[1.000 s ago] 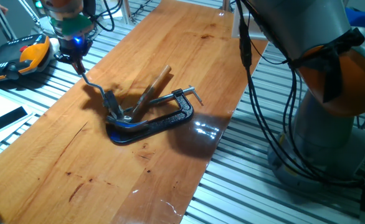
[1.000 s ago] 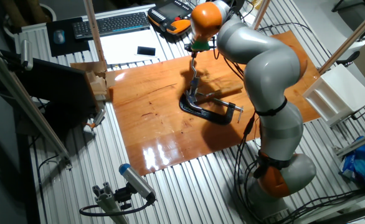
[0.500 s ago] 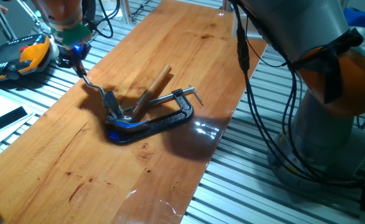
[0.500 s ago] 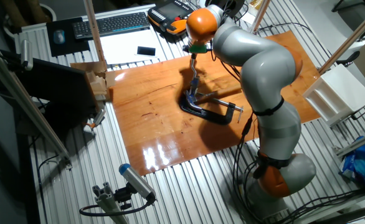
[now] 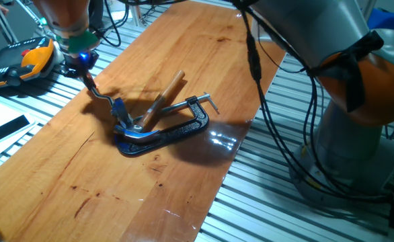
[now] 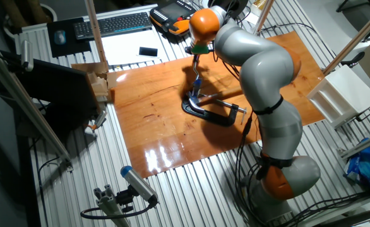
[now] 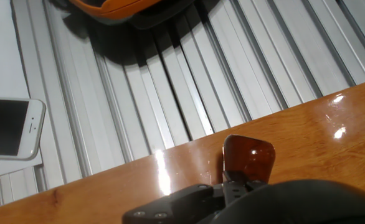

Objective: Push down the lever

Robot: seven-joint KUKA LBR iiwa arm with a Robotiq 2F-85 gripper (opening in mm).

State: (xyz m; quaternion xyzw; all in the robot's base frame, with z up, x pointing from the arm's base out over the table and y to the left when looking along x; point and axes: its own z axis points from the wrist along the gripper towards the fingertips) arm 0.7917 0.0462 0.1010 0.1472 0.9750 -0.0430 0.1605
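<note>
The thin bent metal rod is the neck of a trowel-like tool hanging from my gripper to a silvery fitting (image 5: 123, 115) on the wooden board. Its upper end sits right under my gripper (image 5: 84, 69), whose fingers look pressed together. The other fixed view shows the gripper (image 6: 196, 55) above the tool's blade. In the hand view the tool's shiny rounded metal blade, reflecting the wood, sits just ahead of the dark finger parts (image 7: 189, 198) at the bottom edge. The fitting is held in a dark blue C-clamp (image 5: 167, 133).
A brown wooden handle (image 5: 165, 95) leans up from the fitting. The clamp's threaded screw with T-bar (image 5: 207, 101) points right. An orange-black pendant (image 5: 22, 64) and a phone (image 7: 8, 127) lie on the slatted metal table (image 7: 170, 74) beyond the board's (image 5: 183, 60) left edge.
My gripper has moved down slightly. The arm's upper links have swung a little. The clamp has stayed put.
</note>
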